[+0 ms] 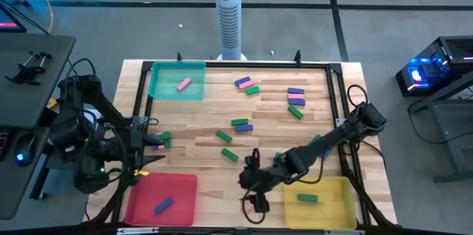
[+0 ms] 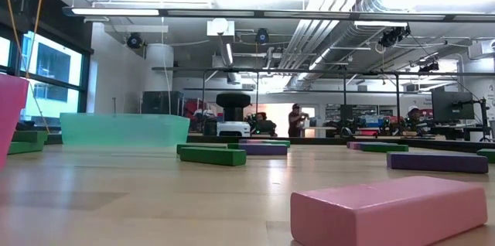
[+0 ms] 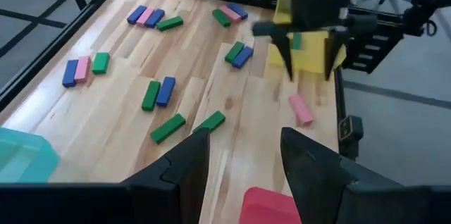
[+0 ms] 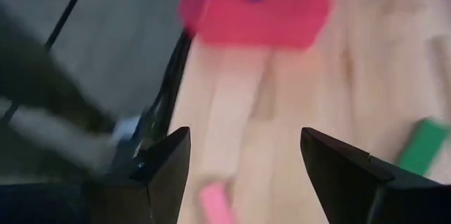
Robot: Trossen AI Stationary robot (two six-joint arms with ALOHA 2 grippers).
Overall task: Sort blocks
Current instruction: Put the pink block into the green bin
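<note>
I count only three blocks sorted: one pink block (image 1: pixel 183 83) lies in the teal tray (image 1: pixel 194 91) at the far left corner, one blue block (image 1: pixel 163 205) in the red tray (image 1: pixel 185 191) at the near left, and one green block (image 1: pixel 307 198) in the yellow tray (image 1: pixel 336 205) at the near right. By my judgement the job is barely begun, since most of the blocks lie loose on the counter (image 1: pixel 273 128).

What is left, as I read the high view: a blue, pink and green group (image 1: pixel 247 86) near the far middle, a stack of blue, pink and green (image 1: pixel 295 102) toward the far right, a green-and-blue pair (image 1: pixel 241 124) in the middle, two single green blocks (image 1: pixel 226 146) just nearer to me, and a small cluster (image 1: pixel 161 141) at the left edge. A loose pink block (image 1: pixel 259 204) sits between the red and yellow trays.

My right tool (image 1: pixel 250 185) hangs over that loose pink block with its fingers spread wide and nothing between them; its wrist view shows the block (image 4: pixel 213 205) just ahead on the bare wood. My left tool (image 1: pixel 148 142) sits at the left edge beside the cluster, its fingers (image 3: pixel 189 164) apart with a clear gap and nothing held in the wrist view.

I judge the pink block the next one to go, bound for the teal tray well across the counter.
</note>
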